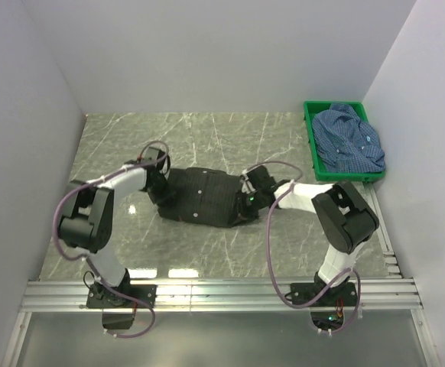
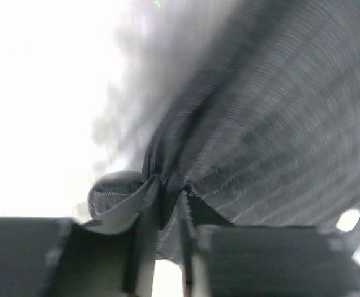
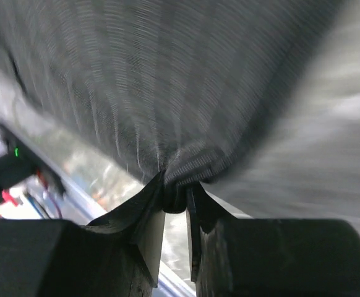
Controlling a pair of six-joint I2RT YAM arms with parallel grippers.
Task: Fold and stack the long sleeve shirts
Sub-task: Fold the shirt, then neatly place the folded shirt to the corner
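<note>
The black shirt (image 1: 205, 196) with faint stripes lies partly folded in the middle of the table. My left gripper (image 1: 160, 182) is at its left edge and is shut on a bunch of its cloth (image 2: 229, 124), seen pinched between the fingers in the left wrist view. My right gripper (image 1: 247, 189) is at its right edge and is shut on a fold of the same cloth (image 3: 186, 162). The blue checked shirt (image 1: 350, 138) lies crumpled in the green crate (image 1: 312, 145) at the back right.
White walls stand close on the left, back and right. A metal rail (image 1: 222, 294) runs along the near edge by the arm bases. Marble-patterned tabletop (image 1: 207, 130) shows around the black shirt.
</note>
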